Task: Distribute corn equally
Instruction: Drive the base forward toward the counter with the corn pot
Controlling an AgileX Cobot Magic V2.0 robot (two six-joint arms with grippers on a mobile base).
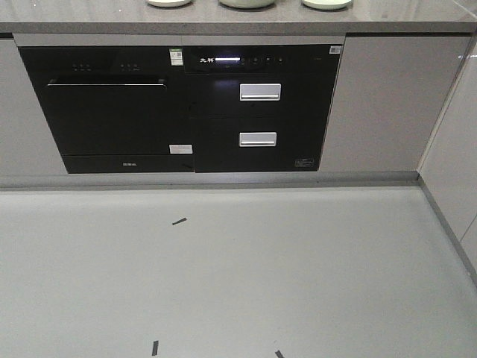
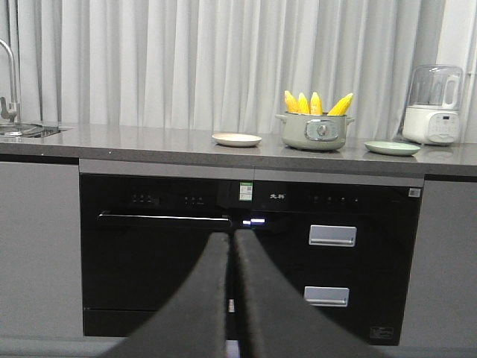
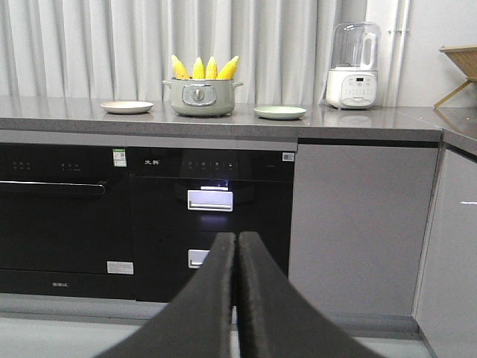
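**Left claw** (image 2: 232, 240): you see both fingers pressed flat against each other along their length. There is no gap and nothing is held.

Positions relative to this claw, left to right:
- Far up and to the left, a faucet (image 2: 7, 78) stands over a sink (image 2: 30, 130) at the end of the grey counter (image 2: 149, 142).
- Directly beyond the fingertips is the black oven front (image 2: 156, 261).
- Straight above the claw, a cream plate (image 2: 236, 139) lies on the counter.
- Up and to the right stands a pale green pot (image 2: 314, 132). The corn (image 2: 317, 103) is in this pot. Four yellow cobs stand on end with their tips up, and the rightmost leans to the right.
- Further right lies a green plate (image 2: 392, 148).
- At the far right is a white blender (image 2: 432, 112) with a clear jar.

**Right claw** (image 3: 236, 240): you see the same condition. The fingers meet fully and grip nothing.

Positions relative to this claw, left to right:
- The cream plate is up and to the left.
- The pot with the corn is above, slightly left.
- The green plate is above, slightly right.
- The blender is further up and to the right.
- A silver drawer handle (image 3: 208, 200) sits just above the fingertips.
- A wooden rack (image 3: 458, 63) shows at the far right edge.

**Front-facing view:** neither claw appears. You see only the cabinet fronts and a grey floor (image 1: 223, 283) with black tape marks (image 1: 179, 221).
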